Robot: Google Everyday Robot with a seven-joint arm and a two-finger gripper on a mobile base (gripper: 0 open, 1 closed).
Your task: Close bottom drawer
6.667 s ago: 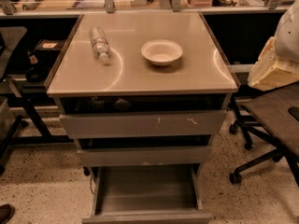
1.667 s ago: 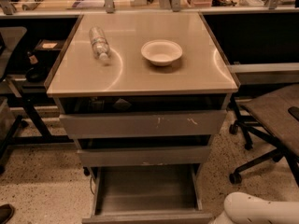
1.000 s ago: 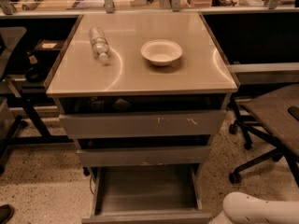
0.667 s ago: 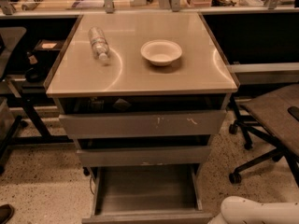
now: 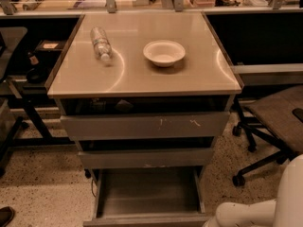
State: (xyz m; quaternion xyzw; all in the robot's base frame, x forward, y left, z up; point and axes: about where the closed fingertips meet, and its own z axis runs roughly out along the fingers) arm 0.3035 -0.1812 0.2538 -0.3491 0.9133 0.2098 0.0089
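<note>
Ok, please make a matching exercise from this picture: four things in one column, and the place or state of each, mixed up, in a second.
1. plastic bottle
2. white bowl
3. bottom drawer
4. office chair

A. pulled far out, tray showing
B. upright on the cabinet top
C. on the floor at the right
D. lying on its side

Pairs: 1-D, 2-B, 3-A, 4-C.
The gripper is out of view; only the white arm shows, lower right.
</note>
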